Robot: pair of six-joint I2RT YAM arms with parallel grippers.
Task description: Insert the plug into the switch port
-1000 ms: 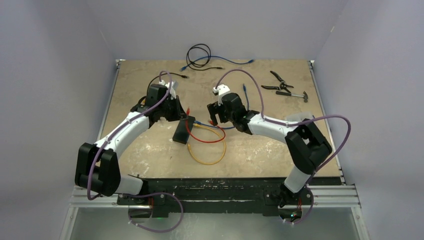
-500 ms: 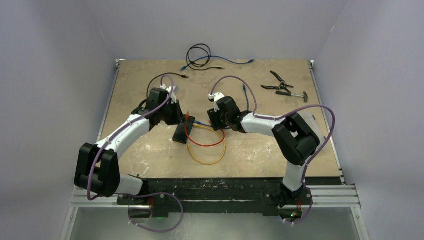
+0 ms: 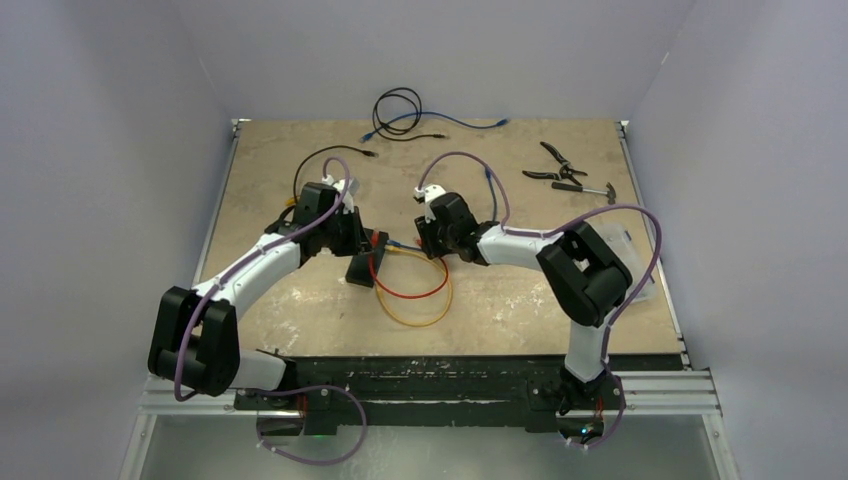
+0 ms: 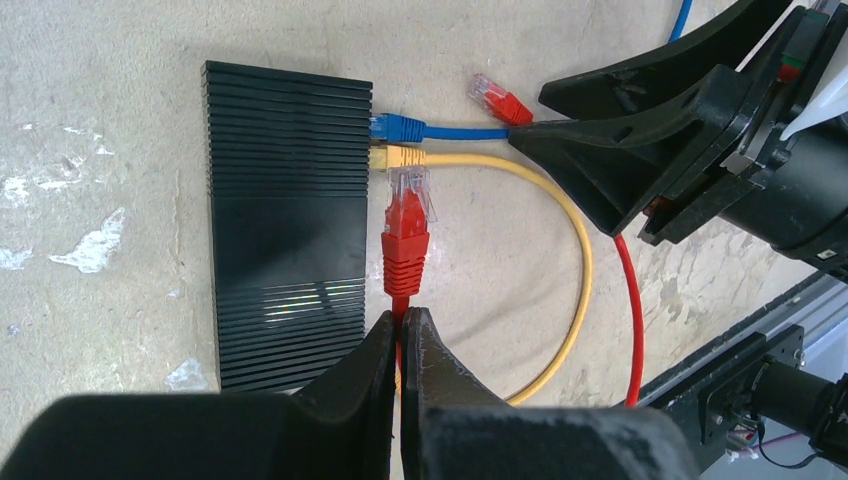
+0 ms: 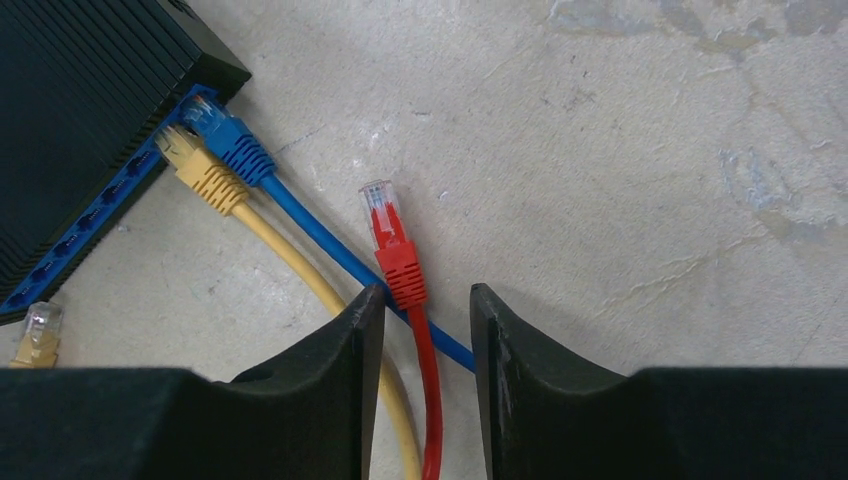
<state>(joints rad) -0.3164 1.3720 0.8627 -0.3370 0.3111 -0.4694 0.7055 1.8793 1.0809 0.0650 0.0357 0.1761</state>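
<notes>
Grasp step: left gripper (image 4: 400, 335) clamps red cable (image 4: 629, 300); right gripper (image 5: 420, 310) straddles red plug (image 5: 390, 250), fingers (image 5: 335, 350) apart. Next: close, align with switch (image 4: 285, 200) port.

Bright even light, soft shadows, sharp focus.

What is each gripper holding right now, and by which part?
Left gripper pinches the red cable just behind its plug. Right gripper holds nothing: its jaws straddle the cable behind the other red plug, not clamping it.
</notes>
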